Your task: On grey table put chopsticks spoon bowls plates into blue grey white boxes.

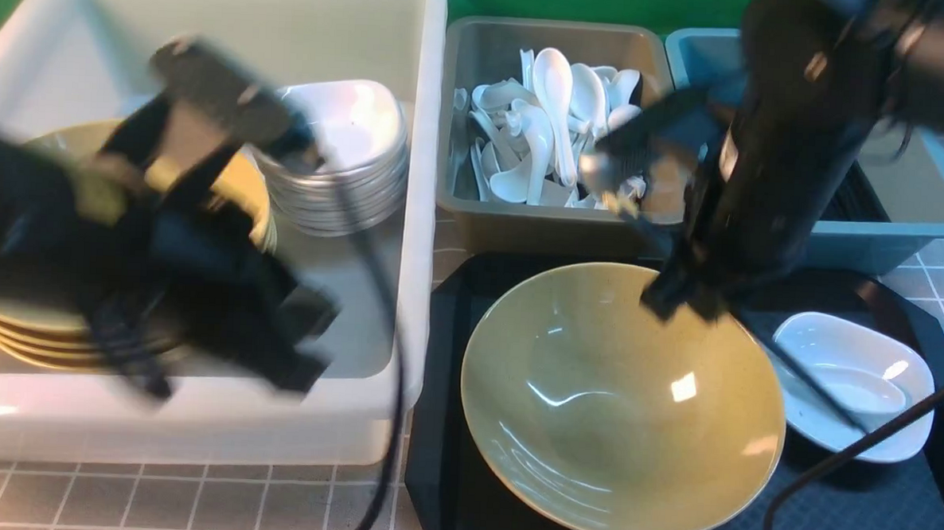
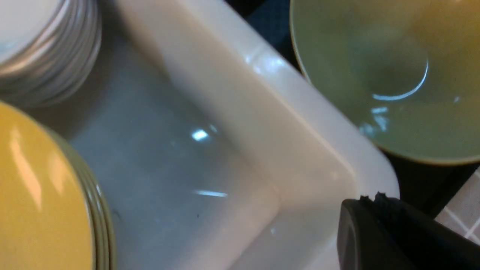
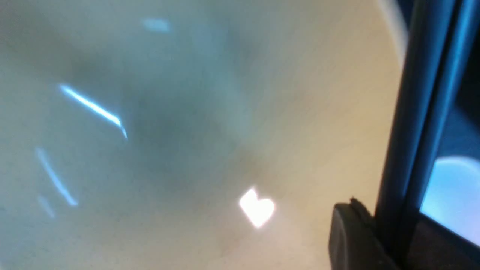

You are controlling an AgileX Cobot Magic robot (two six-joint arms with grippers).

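- My right tool (image 1: 685, 304) is pinched shut on the chopsticks (image 3: 416, 112). They sit tight between its two fingers.
- It hangs over the far right edge of the big yellow bowl (image 1: 617, 399).
- In the front view the chopsticks stick out from my tool and reach over the small white plate (image 1: 905, 379).
- A white spoon (image 1: 857, 389) lies in that plate.
- The bowl and the plate both sit on the black tray (image 1: 440, 455), and the tray sits on the grey tabletop (image 1: 190, 508).
- My left tool (image 2: 371, 202) is closed all the way and holds nothing.
- It floats over a corner of the white box (image 1: 418, 215), on the side near the tray.
- Inside the white box are a stack of bowls (image 2: 37, 187) and a stack of plates (image 1: 350, 132), side by side.
- The grey box (image 1: 481, 58) is behind the tray, full of spoons (image 1: 555, 101).
- The blue box (image 1: 863, 246) is just right of the grey one. My right arm hides most of it.
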